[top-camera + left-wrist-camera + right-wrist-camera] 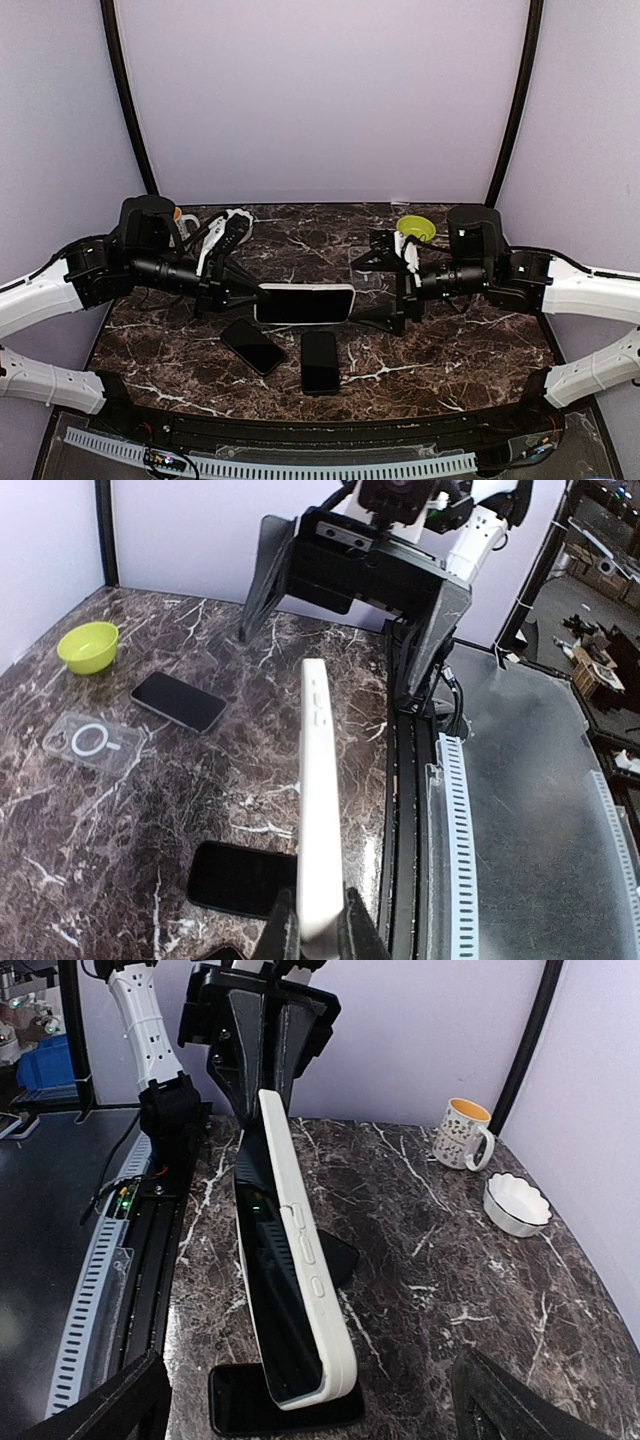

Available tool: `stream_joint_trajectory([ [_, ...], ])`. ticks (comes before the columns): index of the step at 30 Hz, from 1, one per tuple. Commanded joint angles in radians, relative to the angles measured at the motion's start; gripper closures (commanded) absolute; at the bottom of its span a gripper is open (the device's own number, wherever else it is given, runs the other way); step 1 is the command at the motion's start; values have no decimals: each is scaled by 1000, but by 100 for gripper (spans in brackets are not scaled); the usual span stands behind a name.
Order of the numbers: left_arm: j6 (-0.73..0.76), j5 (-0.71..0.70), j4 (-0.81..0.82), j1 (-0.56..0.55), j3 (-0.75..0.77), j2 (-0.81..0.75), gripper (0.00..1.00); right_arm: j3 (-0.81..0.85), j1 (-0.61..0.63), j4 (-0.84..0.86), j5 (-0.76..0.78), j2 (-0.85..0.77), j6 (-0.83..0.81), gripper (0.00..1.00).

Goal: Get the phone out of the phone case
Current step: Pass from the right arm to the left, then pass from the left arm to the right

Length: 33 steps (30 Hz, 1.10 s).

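The phone, its dark screen showing, sits in a white phone case that is held on its long edge above the table. My left gripper is shut on the case's left end, its fingers pinching the white edge. The cased phone points toward my right gripper, which stands wide open just off its right end. In the right wrist view that gripper has one finger at each lower corner and touches nothing.
Two bare black phones lie on the marble below the held one. A clear case and a green bowl are on the right side. A mug and a white bowl stand at the back left.
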Motion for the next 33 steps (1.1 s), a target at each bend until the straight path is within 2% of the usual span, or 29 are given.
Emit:
stream_joint_trajectory([
  [1,157,88,95,-3,-4,-50,100,57,-5,-17,-94,51,36,1],
  [4,182,91,115,-3,-12,-59,100,87,-5,-30,-131,79,25,4],
  [9,204,70,153,-2,-46,-85,100,107,-2,-43,-194,115,3,23],
  [14,190,52,211,-3,-71,-106,100,85,5,38,-194,113,23,57],
  [15,187,53,227,-2,-77,-108,100,81,9,53,-190,114,25,61],
  [26,149,72,296,-3,-108,-109,100,49,36,148,-137,139,43,62],
  [31,134,69,318,-2,-124,-119,100,33,39,167,-114,144,43,54],
  [33,130,68,319,-3,-126,-119,100,24,41,179,-113,140,46,55],
])
